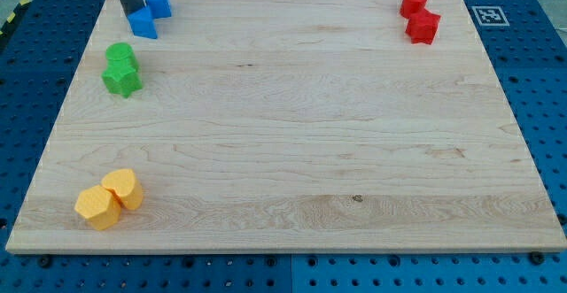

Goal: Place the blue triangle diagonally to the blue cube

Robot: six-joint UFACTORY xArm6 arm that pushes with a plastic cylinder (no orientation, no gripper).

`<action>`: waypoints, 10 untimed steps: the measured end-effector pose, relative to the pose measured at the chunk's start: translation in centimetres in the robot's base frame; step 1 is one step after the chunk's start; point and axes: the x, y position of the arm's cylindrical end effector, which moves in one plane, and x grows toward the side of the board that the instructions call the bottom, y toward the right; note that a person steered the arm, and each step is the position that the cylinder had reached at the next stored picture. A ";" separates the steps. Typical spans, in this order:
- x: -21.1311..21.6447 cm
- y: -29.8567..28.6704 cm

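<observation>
The blue triangle (143, 23) lies near the board's top-left corner. The blue cube (158, 1) sits just above and to the right of it, touching or nearly touching it at a corner. My rod comes down from the view's top edge, and my tip (132, 10) rests right at the triangle's upper-left side, to the left of the cube.
Two green blocks (120, 69) sit together at the left, below the blue pair. Two yellow blocks (109, 198) lie at the bottom left. Two red blocks (419, 16) lie at the top right. A marker tag (486, 15) is off the board's top-right corner.
</observation>
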 end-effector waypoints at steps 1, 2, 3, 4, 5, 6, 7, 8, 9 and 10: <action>1.4 1.4; 3.9 2.3; 7.0 2.8; 10.1 3.7; 11.9 5.6; 11.9 7.9; 11.9 8.5; 10.9 7.8; 9.5 6.4; 8.8 6.5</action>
